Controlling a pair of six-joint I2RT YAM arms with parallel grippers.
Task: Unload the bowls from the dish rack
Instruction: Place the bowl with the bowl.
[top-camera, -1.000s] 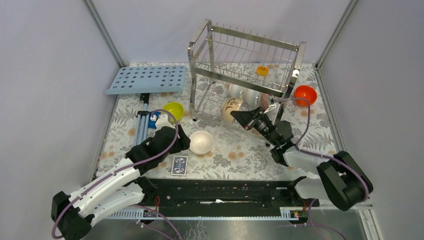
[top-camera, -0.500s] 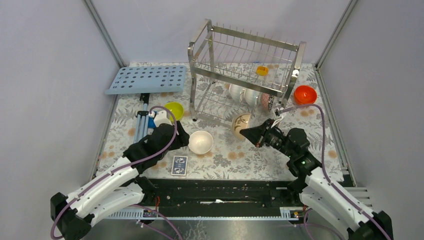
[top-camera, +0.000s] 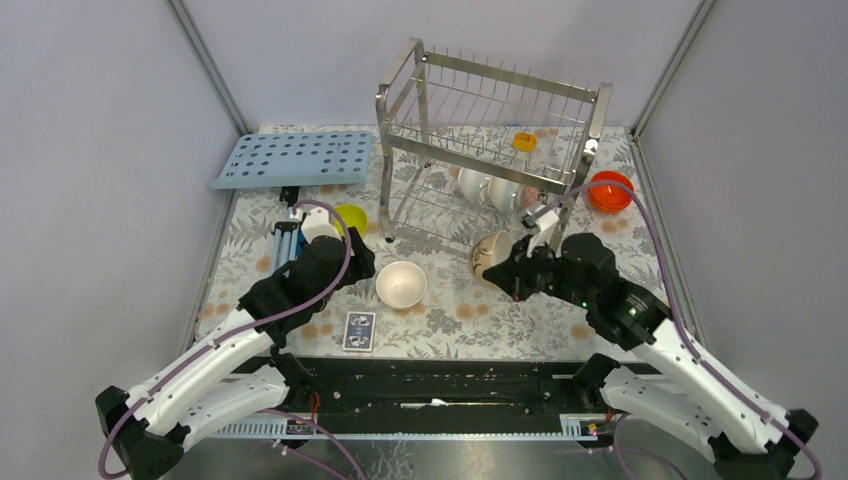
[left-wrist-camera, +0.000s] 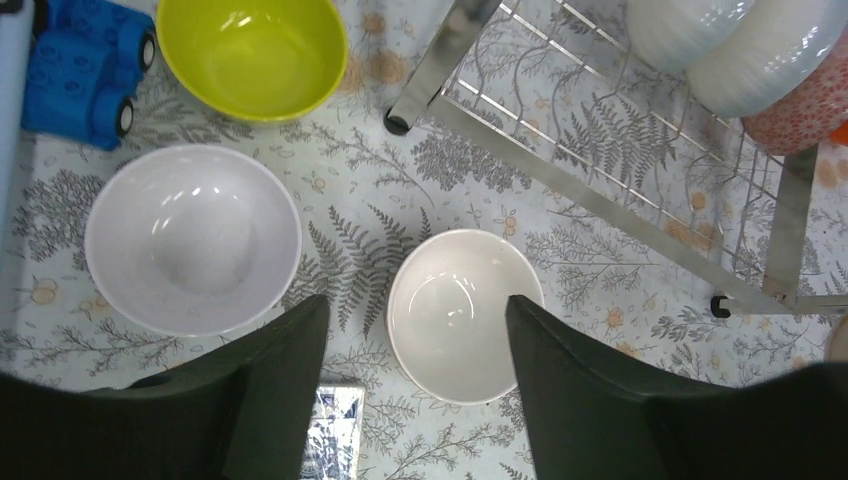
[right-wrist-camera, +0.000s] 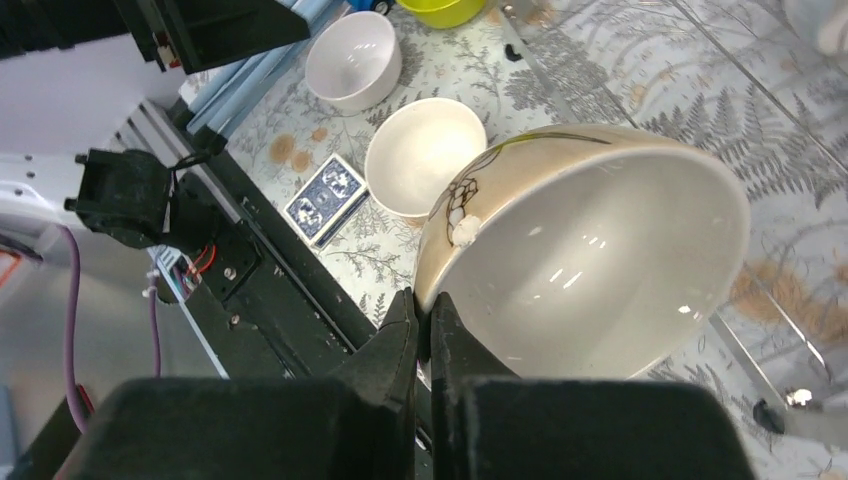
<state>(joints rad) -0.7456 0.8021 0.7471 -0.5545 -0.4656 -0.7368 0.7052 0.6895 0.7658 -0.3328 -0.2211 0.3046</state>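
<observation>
The steel dish rack (top-camera: 492, 120) stands at the back; its lower tier holds two white bowls (top-camera: 486, 186) and an orange-speckled bowl (top-camera: 528, 200), which also shows in the left wrist view (left-wrist-camera: 800, 115). My right gripper (top-camera: 503, 268) is shut on the rim of a beige bowl with a dark pattern (right-wrist-camera: 590, 270), held tilted above the table in front of the rack. My left gripper (left-wrist-camera: 415, 330) is open and empty, above a white bowl (left-wrist-camera: 465, 312) on the table. Another white bowl (left-wrist-camera: 192, 238) and a yellow-green bowl (left-wrist-camera: 250, 50) sit to its left. An orange-red bowl (top-camera: 610, 190) sits right of the rack.
A light-blue perforated tray (top-camera: 295, 157) leans at the back left. A blue object (left-wrist-camera: 85, 70) lies beside the yellow-green bowl. A card deck (top-camera: 359, 331) lies near the front. A small yellow-orange block (top-camera: 524, 141) sits on the rack's upper tier.
My right arm has drawn the beige bowl out of the rack and toward the front. My left arm has shifted slightly back and up, still open.
</observation>
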